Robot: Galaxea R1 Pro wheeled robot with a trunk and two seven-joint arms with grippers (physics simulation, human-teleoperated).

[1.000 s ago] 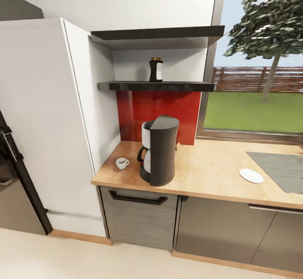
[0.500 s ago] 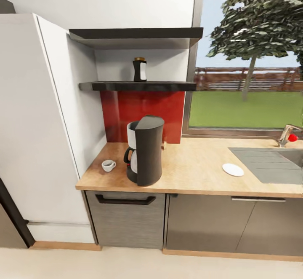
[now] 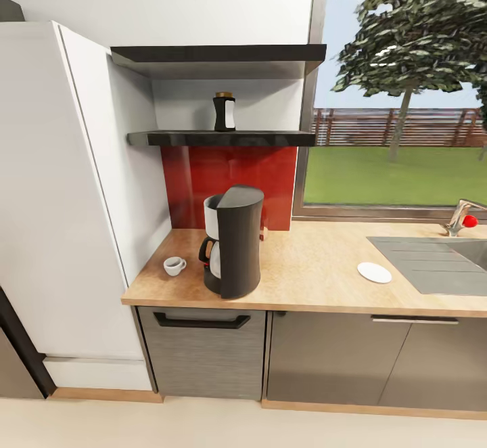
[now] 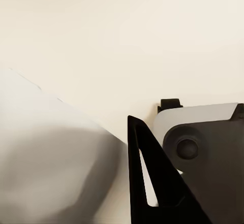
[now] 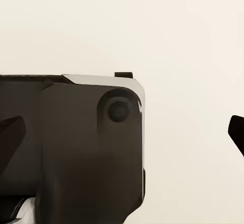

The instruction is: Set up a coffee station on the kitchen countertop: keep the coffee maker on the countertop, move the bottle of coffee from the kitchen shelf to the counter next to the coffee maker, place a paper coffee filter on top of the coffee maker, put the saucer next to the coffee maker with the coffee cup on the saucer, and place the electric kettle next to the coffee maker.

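The coffee maker (image 3: 234, 241) stands on the kitchen countertop (image 3: 311, 279) near its left end. A white coffee cup (image 3: 174, 266) sits just left of it. The saucer (image 3: 374, 272) lies further right, beside the sink. The bottle of coffee (image 3: 224, 112) stands on the kitchen shelf (image 3: 223, 139) above. The paper coffee filter and the electric kettle are out of view. In the right wrist view my right gripper (image 5: 122, 132) is open, its fingertips (image 5: 10, 135) far apart above pale floor. One dark finger (image 4: 145, 173) of my left gripper shows in the left wrist view.
A steel sink (image 3: 439, 263) with a faucet (image 3: 462, 216) is inset at the counter's right. A tall white cabinet (image 3: 61, 197) borders the counter's left end. A thicker dark shelf (image 3: 216, 55) hangs above the thin one. Grey cabinet fronts (image 3: 203, 353) sit below; a window is behind.
The head camera moved during the first half second, so the whole scene slid left and the faucet came into view. Since then the picture holds still. No object has moved.
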